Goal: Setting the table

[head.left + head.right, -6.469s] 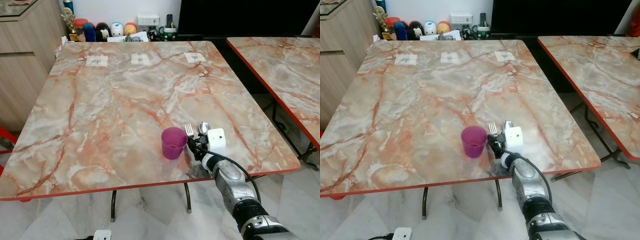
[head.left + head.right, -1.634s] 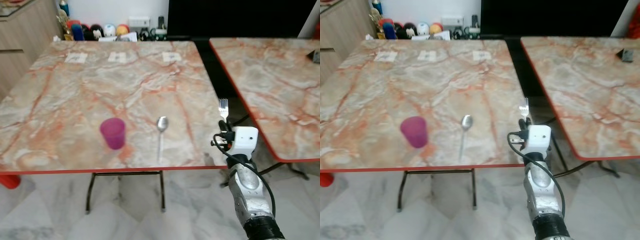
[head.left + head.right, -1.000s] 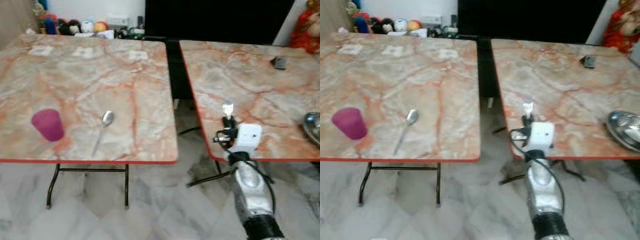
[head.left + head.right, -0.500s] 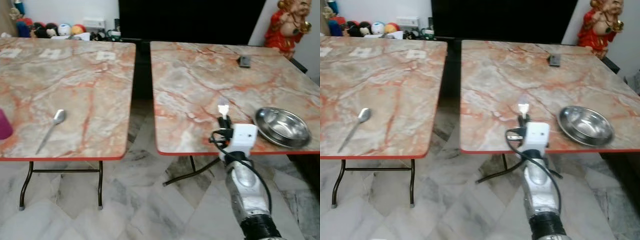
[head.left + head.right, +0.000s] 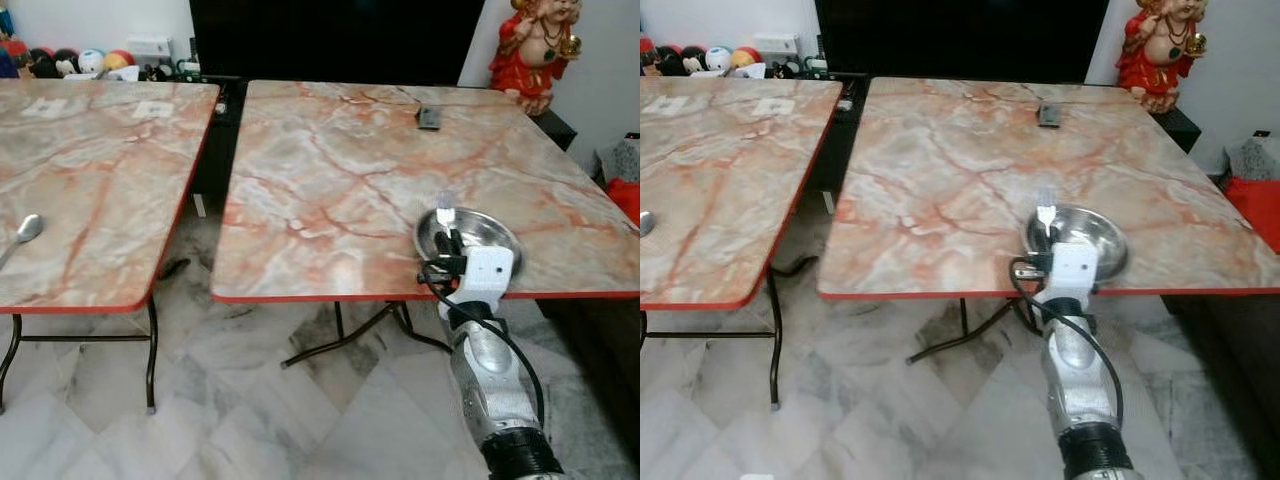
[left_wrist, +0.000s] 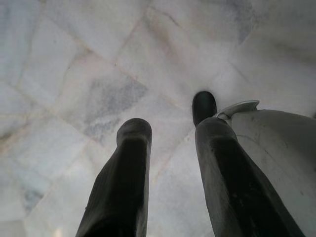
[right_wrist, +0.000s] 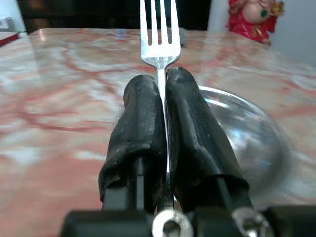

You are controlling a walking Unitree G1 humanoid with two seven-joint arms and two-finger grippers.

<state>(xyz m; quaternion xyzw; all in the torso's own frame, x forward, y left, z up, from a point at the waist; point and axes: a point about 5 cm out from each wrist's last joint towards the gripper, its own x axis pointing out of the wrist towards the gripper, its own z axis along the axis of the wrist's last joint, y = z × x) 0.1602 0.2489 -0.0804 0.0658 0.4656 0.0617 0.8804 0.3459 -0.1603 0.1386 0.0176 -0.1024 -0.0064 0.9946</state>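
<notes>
Two black fingers of the right claw (image 7: 160,123) are pinching a fork (image 7: 159,34) by its handle, tines pointing forward, as the robot is facing the near edge of a marble-patterned bench (image 5: 330,190). Just beyond the claw, a steel bowl (image 5: 1090,240) is sitting close to that edge, with the fork's head appearing over its far left rim in the head views. Farther back on the same bench, a small dark object (image 5: 429,118) is lying near the far edge, and a red figurine (image 5: 533,45) is standing on a low unit behind it. Across a gap to the robot's left, a spoon (image 5: 25,230) is resting on a second bench (image 5: 90,180). The left claw (image 6: 170,163), fingers apart and holding nothing, is hanging idle over the marble floor (image 6: 74,74).

Setting the fork down well is likely calling for keeping it flat and lowering it beside the bowl rather than into it, parallel to the bench edge. Releasing only once the handle is lying on the surface should be keeping it from bouncing or sliding off the red-trimmed rim.
</notes>
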